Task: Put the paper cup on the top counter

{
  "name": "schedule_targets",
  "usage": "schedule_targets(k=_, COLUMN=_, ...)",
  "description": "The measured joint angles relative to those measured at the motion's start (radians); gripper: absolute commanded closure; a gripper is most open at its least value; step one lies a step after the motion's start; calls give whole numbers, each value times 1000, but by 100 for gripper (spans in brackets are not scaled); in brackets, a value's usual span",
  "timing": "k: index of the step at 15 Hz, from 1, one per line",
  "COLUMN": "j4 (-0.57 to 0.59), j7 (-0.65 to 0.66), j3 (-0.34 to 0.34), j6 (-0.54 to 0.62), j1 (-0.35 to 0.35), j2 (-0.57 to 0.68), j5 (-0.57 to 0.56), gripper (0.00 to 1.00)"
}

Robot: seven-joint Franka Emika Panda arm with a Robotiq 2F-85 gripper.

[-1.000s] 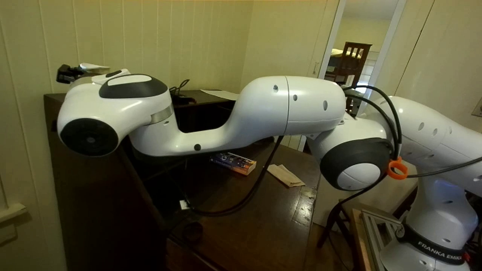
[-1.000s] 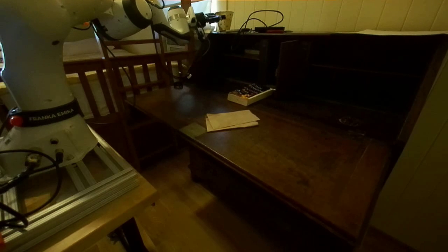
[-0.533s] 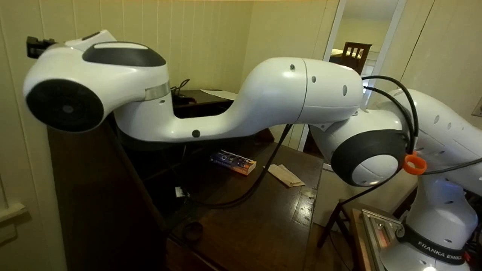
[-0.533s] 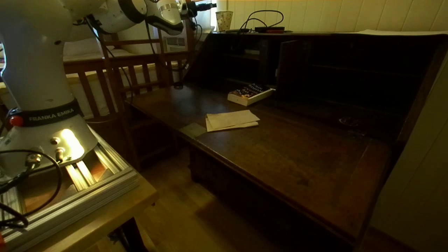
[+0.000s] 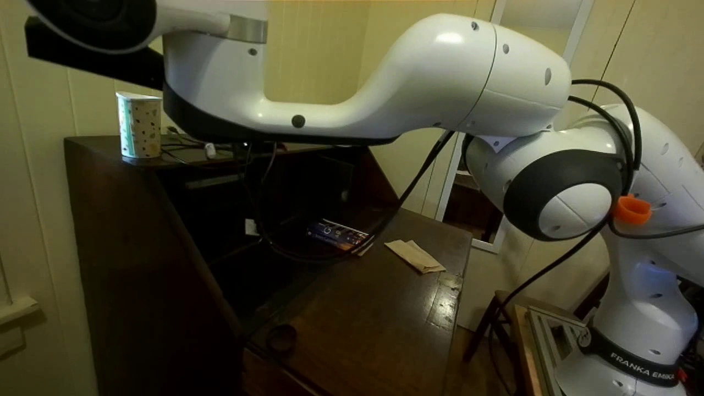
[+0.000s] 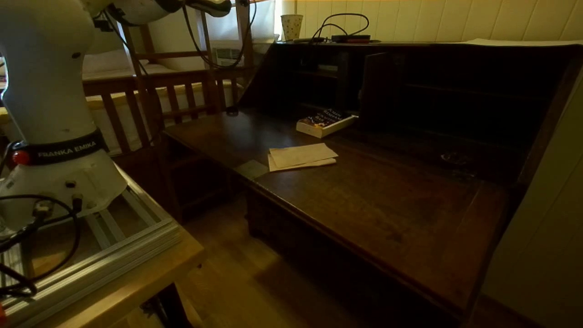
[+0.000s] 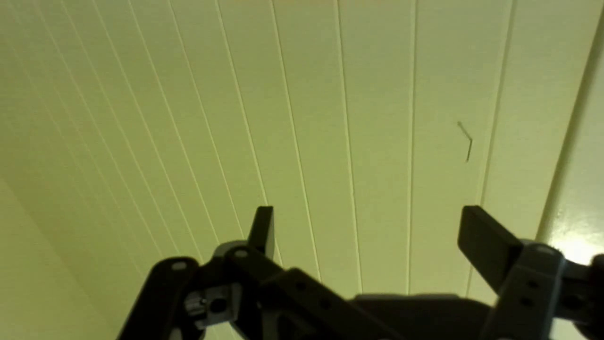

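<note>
The paper cup (image 5: 141, 125), white with small specks and a greenish band, stands upright on the top counter (image 5: 99, 146), near its end. It also shows in an exterior view (image 6: 291, 27) on the dark ledge (image 6: 410, 43), apart from the arm. My gripper (image 7: 370, 231) is open in the wrist view, with nothing between its fingers and only the pale panelled wall behind. The arm is raised above the counter. The gripper is above the frame in an exterior view, and its fingers cannot be made out in either exterior view.
A black device (image 6: 350, 38) with looped cables lies on the ledge beside the cup. A white sheet (image 6: 524, 43) lies farther along it. A book (image 6: 325, 122) and tan card (image 6: 300, 156) lie on the lower leaf. The arm's cable (image 5: 308, 257) hangs over the desk.
The arm has risen, and the gripper has gone from beside the cup up out of the exterior frames. The cup has stayed in place and now shows uncovered.
</note>
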Motion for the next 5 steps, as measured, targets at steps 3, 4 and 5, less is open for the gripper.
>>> schedule_targets(k=3, j4=5, j7=0, j3=-17, j6=1, j1=6, j2=-43, j5=-10, gripper=0)
schedule_targets(k=4, j4=8, j7=0, j3=-24, j6=2, j1=9, j2=-55, j5=-17, gripper=0)
schedule_targets(k=5, j4=12, j7=0, j3=-33, j6=5, j1=13, j2=-64, j5=-27, gripper=0)
